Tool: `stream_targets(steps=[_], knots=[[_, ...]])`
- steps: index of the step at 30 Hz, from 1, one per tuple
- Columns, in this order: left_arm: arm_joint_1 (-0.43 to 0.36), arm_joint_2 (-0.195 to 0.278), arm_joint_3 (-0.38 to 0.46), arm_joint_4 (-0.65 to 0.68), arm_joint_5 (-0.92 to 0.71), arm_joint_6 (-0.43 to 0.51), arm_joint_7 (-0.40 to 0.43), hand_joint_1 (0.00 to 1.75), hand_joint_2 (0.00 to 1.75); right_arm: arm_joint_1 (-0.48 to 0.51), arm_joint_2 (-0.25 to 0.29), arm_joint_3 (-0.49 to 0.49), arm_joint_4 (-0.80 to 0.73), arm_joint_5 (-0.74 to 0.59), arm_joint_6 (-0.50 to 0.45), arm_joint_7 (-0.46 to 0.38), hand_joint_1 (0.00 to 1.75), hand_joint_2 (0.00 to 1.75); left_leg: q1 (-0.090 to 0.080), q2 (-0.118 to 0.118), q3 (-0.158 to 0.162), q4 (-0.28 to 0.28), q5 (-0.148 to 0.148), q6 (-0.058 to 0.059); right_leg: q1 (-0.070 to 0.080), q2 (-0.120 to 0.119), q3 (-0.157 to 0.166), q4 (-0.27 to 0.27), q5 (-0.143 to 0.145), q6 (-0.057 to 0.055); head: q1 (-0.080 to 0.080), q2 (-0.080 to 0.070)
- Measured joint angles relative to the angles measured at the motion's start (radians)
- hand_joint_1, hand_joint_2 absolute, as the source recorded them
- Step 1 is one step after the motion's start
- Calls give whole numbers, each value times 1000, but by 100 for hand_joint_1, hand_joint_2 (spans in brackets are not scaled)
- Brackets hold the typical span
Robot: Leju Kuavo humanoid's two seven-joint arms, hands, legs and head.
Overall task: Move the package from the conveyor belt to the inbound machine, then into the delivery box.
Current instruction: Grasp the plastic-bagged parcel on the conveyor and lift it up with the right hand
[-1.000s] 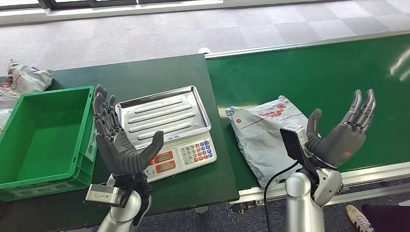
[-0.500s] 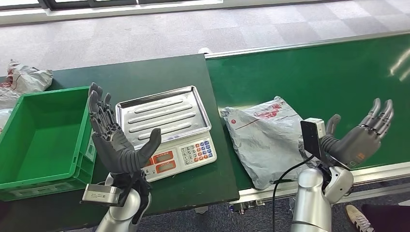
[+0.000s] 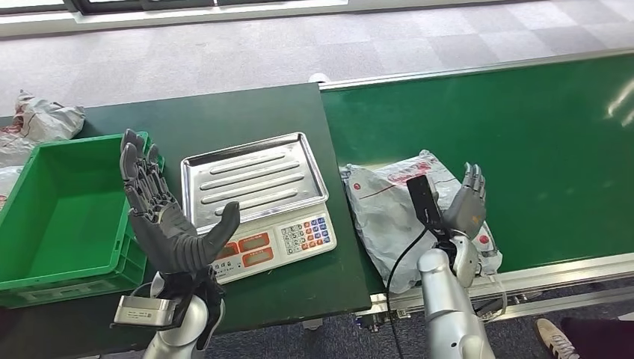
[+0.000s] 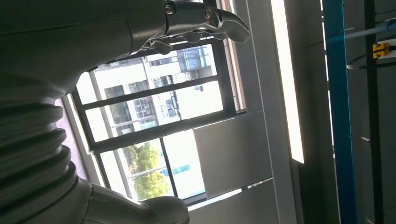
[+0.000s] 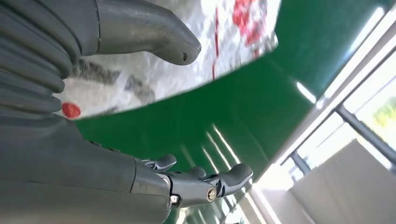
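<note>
Both hands are raised with fingers spread, grasping nothing; the left hand (image 3: 168,224) stands between the green plastic crate (image 3: 45,224) and the steel-trayed weighing scale (image 3: 254,187); the right hand (image 3: 465,206) hovers over the crumpled grey plastic mailer bag (image 3: 381,209), which lies on the green conveyor belt (image 3: 523,134) just beside the scale's dark table (image 3: 224,120).

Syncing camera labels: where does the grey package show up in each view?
Head view: package lies on the green conveyor belt, right of the scale, partly behind the right robot hand.
Left wrist view: not in it; windows and ceiling.
Right wrist view: package beyond the thumb, its red print showing.
Shared landmark: the green belt.
</note>
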Motion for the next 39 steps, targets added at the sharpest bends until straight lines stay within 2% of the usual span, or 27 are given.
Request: stream_targets(steps=[5, 13, 15, 19, 21, 25, 29, 30, 33, 34, 39], knots=[[-4, -5, 8, -1, -12, -36, 0, 0, 175, -56, -32, 95, 183, 71, 140, 84, 0, 175, 0, 0, 0, 0, 0, 0, 0, 1, 0, 0, 0, 0, 0, 0], [-12, -22, 34, -1, -27, -65, 0, 0, 175, -108, -51, 178, 324, 93, 214, 188, 0, 175, -1, 0, 0, 0, 0, 0, -1, 0, 0, 0, 0, 0, 0, 0], [-12, -27, 39, -1, -33, -75, 0, 0, 175, -115, -58, 194, 345, 124, 235, 264, 0, 175, -1, 0, 0, 0, -1, 0, -1, 1, 0, 0, 0, 0, 0, 0], [-11, -48, 64, -1, -51, -99, 0, 0, 175, -118, -72, 232, 376, 205, 273, 490, 0, 175, -1, 0, 0, 0, -1, 0, -1, 0, 0, 0, 0, 1, 0, 0], [-11, -58, 76, -1, -55, -104, 0, 0, 175, -118, -79, 243, 385, 217, 278, 527, 0, 175, -1, 0, 0, 0, -1, 1, -1, 1, 0, 0, 0, 1, 0, 0], [-11, -69, 88, -1, -56, -111, 0, 0, 175, -119, -86, 259, 397, 227, 285, 547, 0, 175, -1, 0, 0, 0, -1, 1, -1, 1, 0, 0, 0, 1, 0, 0], [-10, -79, 104, -1, -64, -114, 0, 0, 175, -120, -93, 273, 405, 260, 310, 628, 0, 175, -1, 0, 0, 0, -1, 1, -1, 1, 0, 0, 0, 1, 0, 0], [-10, -81, 108, -1, -66, -114, 0, 0, 175, -121, -95, 278, 406, 268, 315, 644, 17, 175, -1, 0, 0, 0, -1, 1, -1, 1, 0, 0, 0, 1, 0, 0], [-10, -87, 120, -1, -68, -114, 0, 0, 175, -121, -102, 292, 410, 287, 326, 673, 148, 175, -2, 0, 0, 0, -1, 1, -2, 1, 0, 0, 0, 1, 0, 0], [-10, -89, 124, 0, -68, -114, 0, 0, 175, -122, -103, 294, 411, 291, 330, 676, 175, 175, -2, 0, 0, 0, -1, 1, -2, 1, 0, 0, 0, 1, 0, 0], [-10, -91, 132, 4, -69, -114, 1, 0, 175, -126, -106, 310, 415, 300, 339, 645, 175, 175, -2, 0, 0, 0, -1, 1, -2, 1, 0, 0, 0, 1, 0, 0]])
